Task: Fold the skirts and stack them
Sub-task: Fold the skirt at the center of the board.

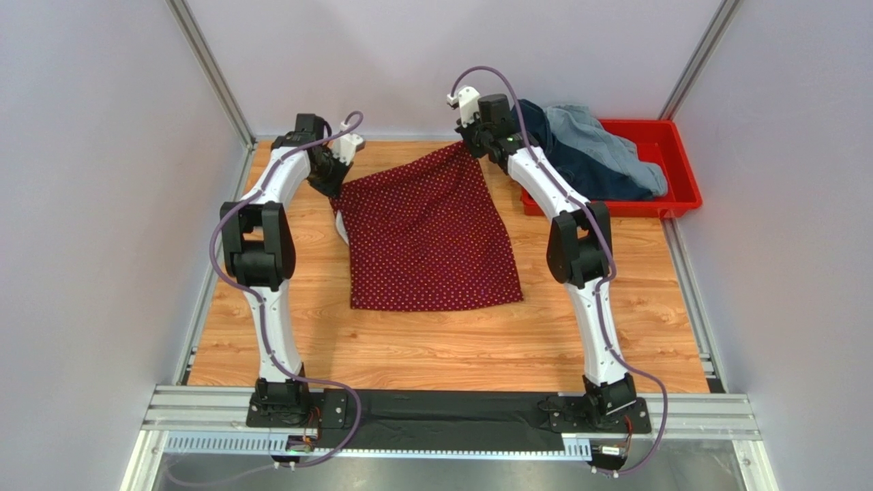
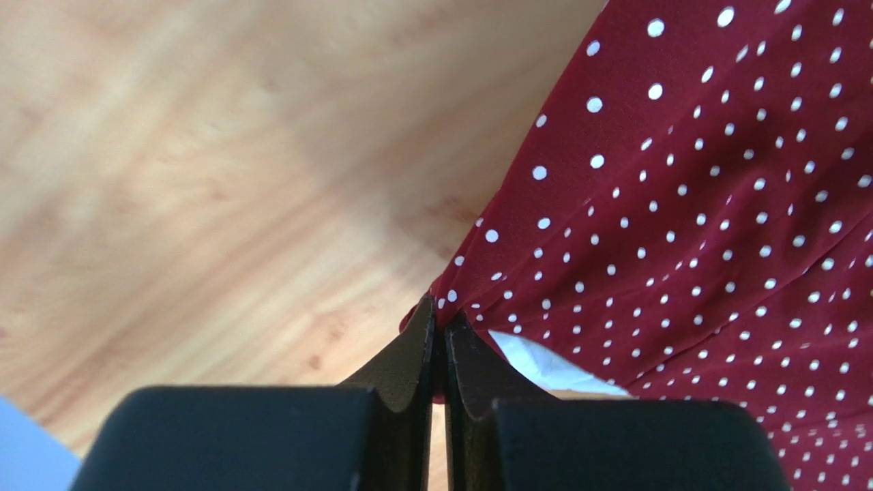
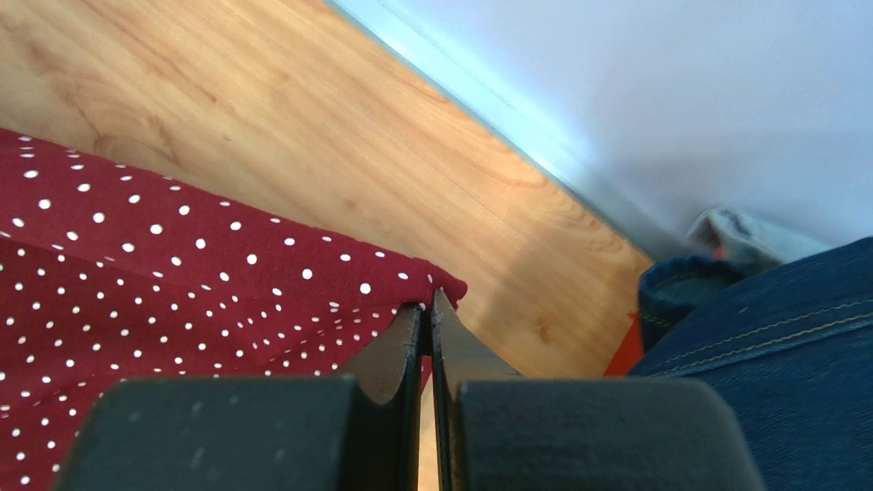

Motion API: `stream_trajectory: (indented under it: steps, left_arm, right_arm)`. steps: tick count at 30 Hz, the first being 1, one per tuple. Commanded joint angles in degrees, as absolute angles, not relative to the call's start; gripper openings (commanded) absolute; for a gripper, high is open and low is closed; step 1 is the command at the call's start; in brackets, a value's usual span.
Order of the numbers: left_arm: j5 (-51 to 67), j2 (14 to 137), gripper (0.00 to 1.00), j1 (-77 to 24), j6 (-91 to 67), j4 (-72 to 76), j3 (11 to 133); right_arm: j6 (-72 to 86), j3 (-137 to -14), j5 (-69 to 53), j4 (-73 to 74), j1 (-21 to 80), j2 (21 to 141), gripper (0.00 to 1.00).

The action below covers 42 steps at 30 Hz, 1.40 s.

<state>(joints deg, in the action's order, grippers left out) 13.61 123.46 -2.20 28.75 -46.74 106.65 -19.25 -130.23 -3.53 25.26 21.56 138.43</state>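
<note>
No writing, label or number can be read anywhere.

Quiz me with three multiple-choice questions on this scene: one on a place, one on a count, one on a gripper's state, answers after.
1. Where do the denim skirts lie? A in the tray; B by the near edge; C hanging in the air.
2. How many skirts lie on the table? A one; B two; C three.
3. The right gripper is: A wide open; B shut on the dotted skirt; C shut on denim.
Answers: A, both sit piled in the tray; A, only the dotted skirt; B, its tips pinch a corner.
</note>
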Motion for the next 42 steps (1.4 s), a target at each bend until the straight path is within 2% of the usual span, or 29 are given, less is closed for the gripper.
stream_trajectory:
  steps: [1,8,14,18,22,26,35,42]
  left_arm:
    - [11.34,120.94,0.07,-2.20,26.81,-38.34,110.48]
    - [14.49,115.24,0.07,-2.20,28.65,-37.09,107.68]
    - [20.91,101.19,0.08,-2.29,35.23,-37.00,91.69]
    - [19.60,94.85,0.08,-3.07,40.68,-37.53,78.18]
    - [17.06,88.87,0.08,-6.05,44.55,-37.79,69.01]
    - [17.05,82.01,0.09,-8.52,47.02,-37.88,61.01]
    - [13.98,77.35,0.10,-10.90,49.22,-37.79,50.54]
    - [12.22,73.92,0.09,-10.81,48.69,-40.68,53.69]
  right_arm:
    - [-22.15,-130.17,-2.28,19.07,21.71,134.04,0.00]
    - [-23.11,-118.32,-1.76,18.98,21.71,124.91,0.00]
    - [-22.59,-97.23,-0.09,18.98,24.07,110.06,0.00]
    - [-19.88,-83.78,5.00,19.69,26.10,100.74,0.00]
    - [-14.51,-72.36,4.31,20.30,26.80,90.82,0.00]
    - [-13.01,-63.13,5.36,24.16,31.10,87.02,0.00]
    - [-7.38,-57.40,6.94,31.03,34.97,83.85,0.00]
    - [-9.22,-59.58,9.93,34.27,37.35,83.67,0.00]
